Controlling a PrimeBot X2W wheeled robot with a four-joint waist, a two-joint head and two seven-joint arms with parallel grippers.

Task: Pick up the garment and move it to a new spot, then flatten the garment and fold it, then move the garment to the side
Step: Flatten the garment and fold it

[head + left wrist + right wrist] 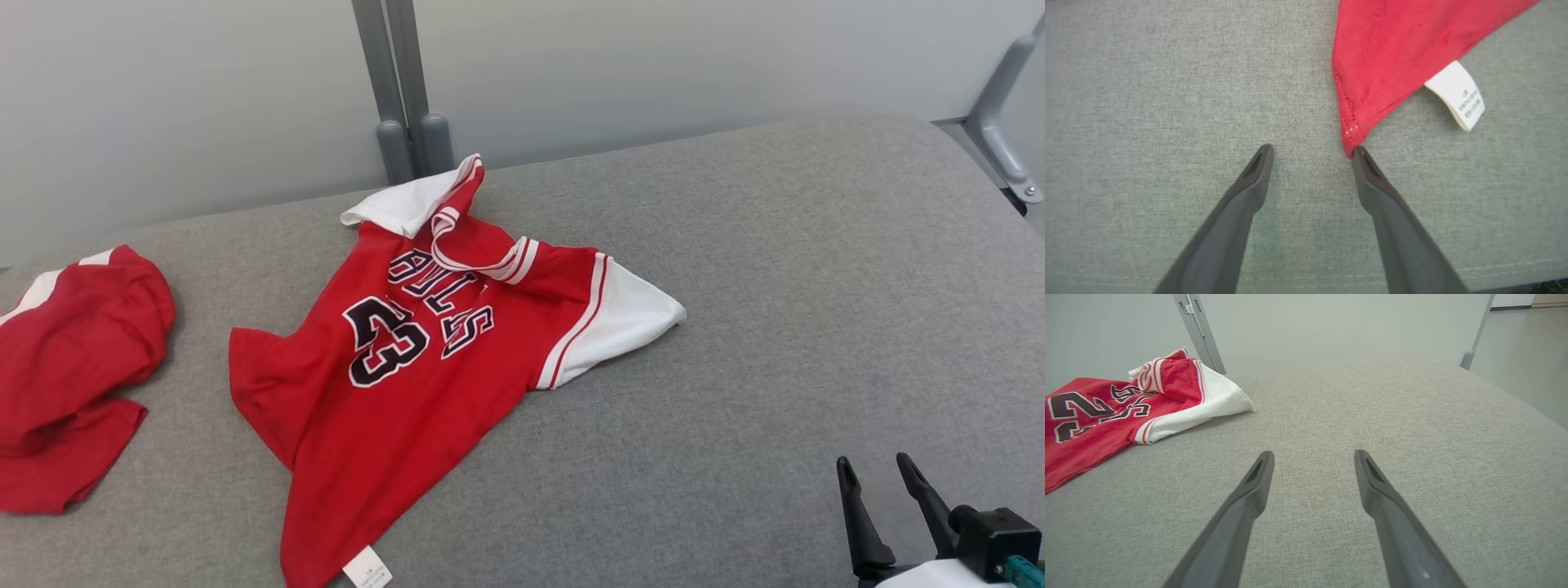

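The garment (408,359) is a red jersey with white sleeves and the number 23, lying partly spread and rumpled at mid-table, its collar toward the far edge. Its bottom hem corner (1367,81) with a white label (1457,96) lies just beyond my left gripper (1311,153). That gripper is open, and its right fingertip (1361,157) touches the tip of the red corner. My right gripper (878,474) stands open at the near right, well clear of the jersey (1126,404), with nothing between its fingers.
A second red and white garment (69,367) lies bunched at the table's left edge. Grey frame posts (404,90) rise behind the padded grey table (775,286). Another post (1000,114) stands at the far right.
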